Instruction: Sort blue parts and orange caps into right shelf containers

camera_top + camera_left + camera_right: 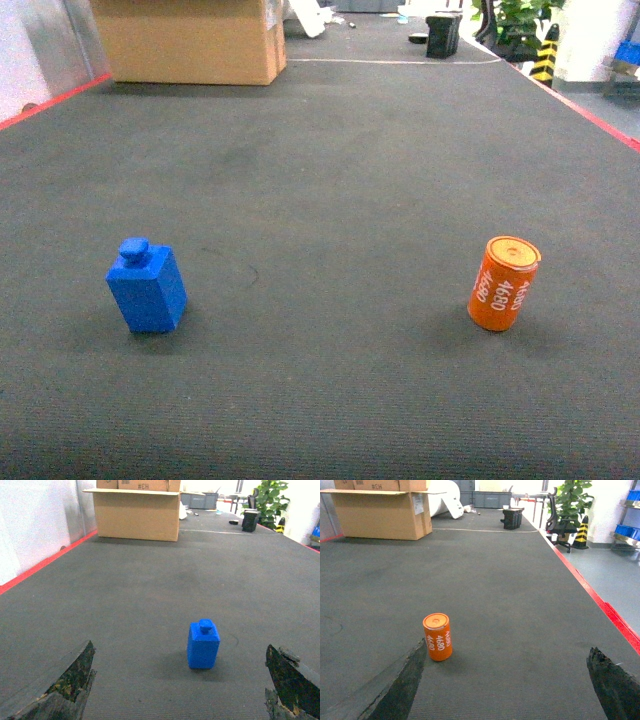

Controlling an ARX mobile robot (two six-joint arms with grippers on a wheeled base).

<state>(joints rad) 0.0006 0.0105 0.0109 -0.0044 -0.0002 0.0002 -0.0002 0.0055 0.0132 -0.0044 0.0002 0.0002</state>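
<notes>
Here I am over the dark grey ribbed bench (330,180), and two pieces stand on it well apart. On the near left is the blue part (148,288), a small block with a round knob on top, upright, a touch turned. On the near right is the orange cap (504,283), a short cylinder with white "4680" lettering on its side, leaning slightly. From my left wrist, my left end effector (180,680) is spread wide, its worn dark fingers (65,685) sitting at the bottom corners of the view, and the blue part stands beyond and between them, apart from both, nothing in the way. From my right wrist, my right end effector (507,685) is spread just as wide; the orange cap stands beyond the fingertips, just beside the left finger (400,687) and well clear of the right one, and I cannot tell whether the finger touches it. Far off on the left sits a big open cardboard box (190,40). Far right, a black object (443,34) stands on the mat, with a green potted plant (570,502) and a yellow-and-black striped cone (580,532) past the red edge line (590,592). Between me and both pieces the mat lies open.
</notes>
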